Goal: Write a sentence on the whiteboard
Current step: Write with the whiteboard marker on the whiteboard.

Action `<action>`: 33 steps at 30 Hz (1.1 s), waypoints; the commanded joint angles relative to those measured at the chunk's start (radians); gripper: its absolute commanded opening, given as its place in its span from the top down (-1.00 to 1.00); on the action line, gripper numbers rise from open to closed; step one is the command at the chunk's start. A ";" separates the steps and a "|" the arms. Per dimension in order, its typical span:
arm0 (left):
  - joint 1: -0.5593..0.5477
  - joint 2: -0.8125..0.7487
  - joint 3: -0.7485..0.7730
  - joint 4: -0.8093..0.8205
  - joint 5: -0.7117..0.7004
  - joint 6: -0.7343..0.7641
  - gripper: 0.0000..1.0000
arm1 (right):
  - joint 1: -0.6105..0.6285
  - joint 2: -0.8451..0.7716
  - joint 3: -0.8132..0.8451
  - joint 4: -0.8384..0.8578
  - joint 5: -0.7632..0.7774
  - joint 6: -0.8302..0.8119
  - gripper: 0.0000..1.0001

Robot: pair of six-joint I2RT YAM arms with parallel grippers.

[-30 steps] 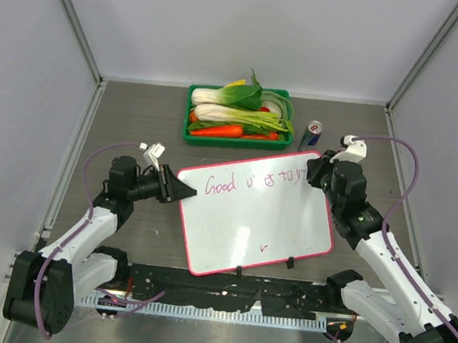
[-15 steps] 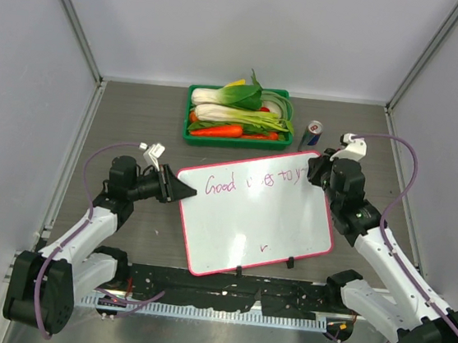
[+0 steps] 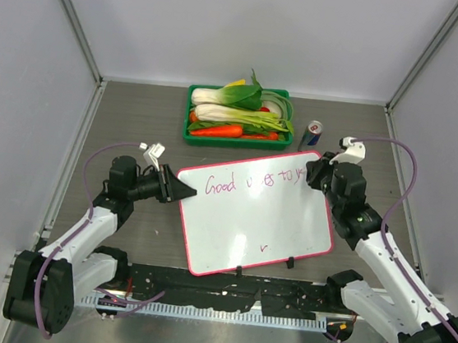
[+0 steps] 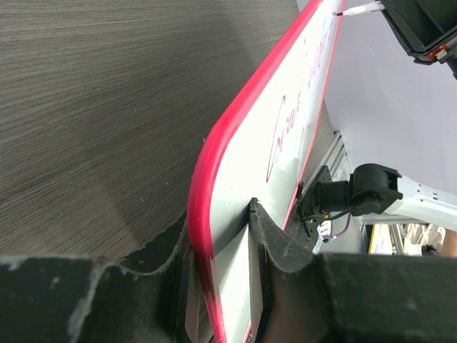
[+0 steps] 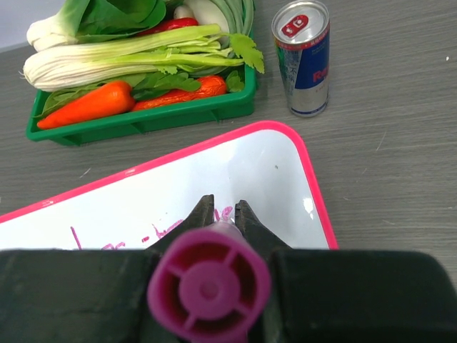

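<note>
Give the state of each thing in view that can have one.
left gripper, shut on the whiteboard.
right gripper, shut on the marker.
whiteboard, held tilted off the table, left edge clamped.
sentence, in one line, its end hidden by the right gripper.
marker, held, tip down at the whiteboard.
can, upright; open or sealed, cannot tell.
green tray, full of vegetables.
</note>
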 commanded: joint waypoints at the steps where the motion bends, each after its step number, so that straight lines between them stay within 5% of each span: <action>1: 0.020 0.018 -0.006 -0.030 -0.186 0.147 1.00 | -0.004 -0.032 -0.026 -0.041 -0.005 -0.009 0.97; 19: 0.020 0.008 -0.009 -0.028 -0.184 0.142 1.00 | -0.004 0.003 0.026 -0.015 0.091 -0.011 0.97; 33: 0.020 0.013 -0.011 -0.022 -0.183 0.144 1.00 | -0.004 0.061 0.074 0.028 0.006 0.009 0.97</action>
